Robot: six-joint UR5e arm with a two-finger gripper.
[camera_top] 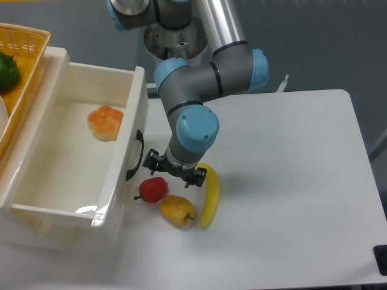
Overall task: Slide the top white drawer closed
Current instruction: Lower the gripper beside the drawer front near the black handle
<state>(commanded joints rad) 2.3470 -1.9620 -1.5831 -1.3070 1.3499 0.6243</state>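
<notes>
1. Yellow pepper [176,209] and banana [209,194] are lying nearest you on the table [290,181], with a red pepper [153,189] sitting just beside them, close to the drawer front.
2. Just behind that fruit, the gripper [174,168] is hovering low over the table, pointing down. You are seeing its two dark fingers only from above and behind the wrist, so you cannot tell how far apart they are standing; nothing appears to be held between them.
3. To the gripper's left in the picture, the drawer [66,163] is standing pulled well out of its cabinet, its front panel and black handle [136,156] facing the gripper and lying just beside it, apart rather than touching as far as you can judge.
4. The drawer's short side is running away from the gripper toward the left, so you are looking at a push against the front panel in that direction.
5. Inside the drawer, an orange object [105,122] is resting toward the far side.
6. Farthest off, a wicker basket [27,66] holding something green [7,71] is sitting above the cabinet.
</notes>
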